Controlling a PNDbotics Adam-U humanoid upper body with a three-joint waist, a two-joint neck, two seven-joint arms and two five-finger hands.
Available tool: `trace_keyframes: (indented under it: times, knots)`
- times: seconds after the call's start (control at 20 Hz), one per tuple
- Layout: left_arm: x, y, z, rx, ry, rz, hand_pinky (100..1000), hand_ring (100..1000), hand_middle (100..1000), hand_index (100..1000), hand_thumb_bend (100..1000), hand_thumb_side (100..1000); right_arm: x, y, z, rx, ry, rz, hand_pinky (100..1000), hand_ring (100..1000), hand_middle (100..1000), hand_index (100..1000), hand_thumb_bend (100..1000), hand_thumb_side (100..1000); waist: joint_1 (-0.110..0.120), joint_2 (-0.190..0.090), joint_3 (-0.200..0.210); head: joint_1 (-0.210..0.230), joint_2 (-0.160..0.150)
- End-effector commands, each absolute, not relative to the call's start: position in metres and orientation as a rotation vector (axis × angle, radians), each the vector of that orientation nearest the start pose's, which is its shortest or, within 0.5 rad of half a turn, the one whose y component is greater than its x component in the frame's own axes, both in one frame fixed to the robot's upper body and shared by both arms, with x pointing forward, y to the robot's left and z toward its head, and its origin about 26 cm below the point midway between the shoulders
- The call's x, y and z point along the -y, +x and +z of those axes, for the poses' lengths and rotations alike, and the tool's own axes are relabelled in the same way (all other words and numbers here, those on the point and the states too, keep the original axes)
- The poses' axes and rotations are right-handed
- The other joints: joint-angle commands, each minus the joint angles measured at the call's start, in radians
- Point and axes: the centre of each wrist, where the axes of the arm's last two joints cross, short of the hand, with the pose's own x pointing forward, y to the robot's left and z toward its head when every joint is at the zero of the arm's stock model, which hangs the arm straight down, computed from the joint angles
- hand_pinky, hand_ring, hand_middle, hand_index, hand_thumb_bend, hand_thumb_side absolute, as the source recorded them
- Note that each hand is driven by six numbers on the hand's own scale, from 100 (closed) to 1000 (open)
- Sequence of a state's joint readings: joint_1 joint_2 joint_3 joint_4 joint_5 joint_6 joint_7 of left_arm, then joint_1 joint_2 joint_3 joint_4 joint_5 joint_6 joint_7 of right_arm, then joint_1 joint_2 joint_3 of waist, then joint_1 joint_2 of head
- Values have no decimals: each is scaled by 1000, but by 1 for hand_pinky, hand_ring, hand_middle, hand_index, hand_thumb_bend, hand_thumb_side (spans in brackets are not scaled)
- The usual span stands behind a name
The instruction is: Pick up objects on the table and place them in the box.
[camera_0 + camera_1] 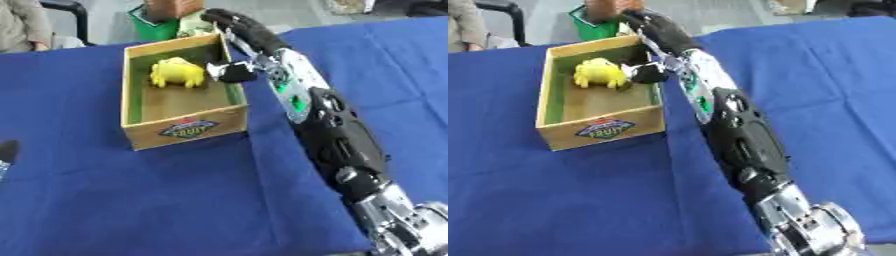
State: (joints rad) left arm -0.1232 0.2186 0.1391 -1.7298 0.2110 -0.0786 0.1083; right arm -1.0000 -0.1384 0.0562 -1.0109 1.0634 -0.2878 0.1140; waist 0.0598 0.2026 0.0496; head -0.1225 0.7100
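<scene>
A wooden box (pixel 185 129) with a fruit label on its front stands on the blue table at the centre left. Inside it, at the far end, lies a yellow soft toy (pixel 178 73). My right arm stretches from the lower right up along the box's right wall. My right hand (pixel 238 26) lies over the box's far right corner with its fingers straight and nothing in them. Its black and white thumb (pixel 231 73) hangs at the wall, just right of the toy. A dark sliver of my left hand (pixel 7 152) shows at the left edge.
Behind the box stands a green container (pixel 158 28) with a brown thing (pixel 174 7) above it. A person sits beyond the table's far left corner (pixel 21 26). Blue cloth (pixel 175 200) covers the table in front of and to the right of the box.
</scene>
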Motion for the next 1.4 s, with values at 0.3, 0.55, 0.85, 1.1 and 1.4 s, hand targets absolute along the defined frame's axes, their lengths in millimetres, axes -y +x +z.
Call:
trace_keyframes:
  times: [0.3,0.55,0.85,1.1,1.4]
  knots:
    - [-319,301,89,1964,158,151,491,410,465,623,697,216,221,477,229,1926,-1012,1261,984,939,911,999,100,333,-5,-20,-8,15,-8]
    - [-320,300,89,1963,164,154,491,410,465,623,697,216,260,470,224,1901,-1047,1168,974,921,886,994,100,326,-6,-19,-13,21,-8]
    - [-320,300,89,1962,168,157,491,410,465,622,697,216,290,461,219,1886,-1053,1079,965,905,866,986,100,330,-6,-20,-23,25,-5]
    - [-320,300,89,1962,169,157,490,410,465,622,698,216,304,454,214,1888,-1034,1037,965,898,853,980,100,341,-3,-20,-29,26,-5]
    - [-321,299,88,1960,171,159,491,410,465,623,697,215,319,447,211,1889,-987,1034,966,897,851,978,100,334,-5,-19,-30,28,-5]
